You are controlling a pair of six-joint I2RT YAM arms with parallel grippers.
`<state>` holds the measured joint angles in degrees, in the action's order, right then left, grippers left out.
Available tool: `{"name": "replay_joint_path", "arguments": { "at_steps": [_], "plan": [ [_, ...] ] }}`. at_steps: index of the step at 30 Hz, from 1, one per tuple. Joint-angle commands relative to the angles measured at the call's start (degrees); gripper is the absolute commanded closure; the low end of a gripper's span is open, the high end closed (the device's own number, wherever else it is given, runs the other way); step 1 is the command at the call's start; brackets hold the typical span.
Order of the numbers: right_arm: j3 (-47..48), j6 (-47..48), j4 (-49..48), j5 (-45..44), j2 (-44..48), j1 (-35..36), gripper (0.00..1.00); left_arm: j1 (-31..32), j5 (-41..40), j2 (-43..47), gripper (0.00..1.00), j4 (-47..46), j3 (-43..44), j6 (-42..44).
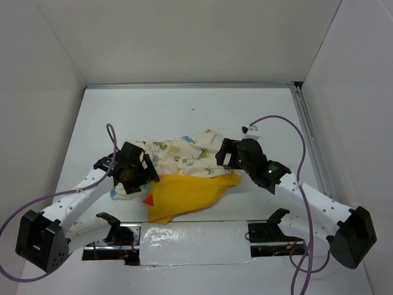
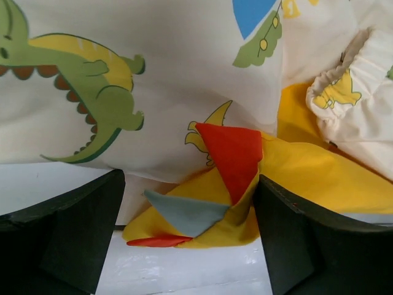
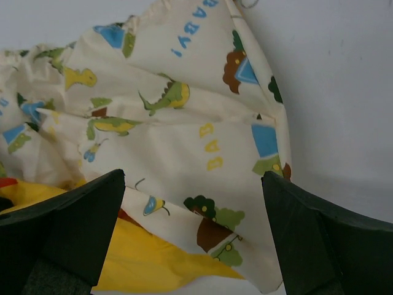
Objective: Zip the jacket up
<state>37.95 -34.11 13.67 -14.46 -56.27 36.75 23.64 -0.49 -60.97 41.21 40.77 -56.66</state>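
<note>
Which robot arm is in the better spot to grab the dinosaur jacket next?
Left, probably: its open jaws straddle a raised yellow hood fold on the cream cartoon-print jacket; the right's hang over flatter fabric.

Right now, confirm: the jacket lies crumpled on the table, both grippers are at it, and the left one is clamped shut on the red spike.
One error: the left gripper is open, not clamped. The left wrist view shows its fingers wide apart, the red spike loose between them. The jacket, table and right gripper are as stated.
</note>
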Motion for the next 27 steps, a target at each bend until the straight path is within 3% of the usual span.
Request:
{"name": "replay_joint_path", "arguments": {
  "at_steps": [1,3,4,5,6,7,8,9,10,12,13,17,22,27],
  "plan": [
    [3.35,-6.74,10.83,-10.22,-1.91,3.67,0.00,2.10,2.69,0.86,0.05,-3.50,-1.22,1.82],
    [2.48,-10.26,12.51,-12.44,-3.49,5.16,0.00,2.64,2.78,0.42,0.17,-4.30,-1.57,1.91],
    [2.13,-11.58,12.78,-12.70,-3.93,6.13,0.00,3.16,2.86,-0.11,0.38,-4.47,-1.49,2.08],
    [1.34,-12.20,12.87,-12.26,-4.72,6.57,0.04,3.43,3.04,-0.29,0.49,-5.17,-1.05,2.35],
    [1.33,-13.78,13.48,-12.43,-4.99,6.75,0.05,3.69,3.04,-0.46,0.86,-5.35,-0.79,2.17],
    [1.16,-14.49,13.49,-13.13,-5.16,7.19,0.10,4.22,3.30,-0.47,0.99,-5.79,-0.52,2.61],
    [0.90,-14.50,13.31,-13.40,-5.16,7.11,0.26,4.40,4.09,-0.47,1.00,-6.57,0.52,3.05],
    [0.89,-14.76,13.31,-13.84,-4.99,7.10,0.32,4.66,3.92,-0.03,1.00,-6.67,1.14,3.31],
    [0.89,-15.37,13.48,-13.93,-4.64,6.84,0.56,5.36,3.31,0.32,1.00,-6.76,1.76,3.40],
    [1.15,-15.11,12.70,-13.67,-3.59,6.75,0.82,6.33,2.52,1.90,1.00,-6.23,3.95,3.40],
    [2.03,-15.46,12.61,-14.10,-1.93,6.93,1.00,6.42,2.34,2.69,1.00,-6.14,4.75,3.49],
    [5.80,-13.27,12.34,-19.09,4.75,8.24,1.00,7.03,2.34,7.43,1.00,-6.06,12.30,6.64],
    [17.64,-9.50,16.99,-28.95,13.02,9.48,1.00,7.30,3.74,11.75,1.00,-8.86,23.97,11.57],
    [33.48,-0.43,19.20,-27.13,14.79,10.97,1.00,7.48,8.92,12.28,1.00,-10.45,39.36,17.11]
  ]
}}
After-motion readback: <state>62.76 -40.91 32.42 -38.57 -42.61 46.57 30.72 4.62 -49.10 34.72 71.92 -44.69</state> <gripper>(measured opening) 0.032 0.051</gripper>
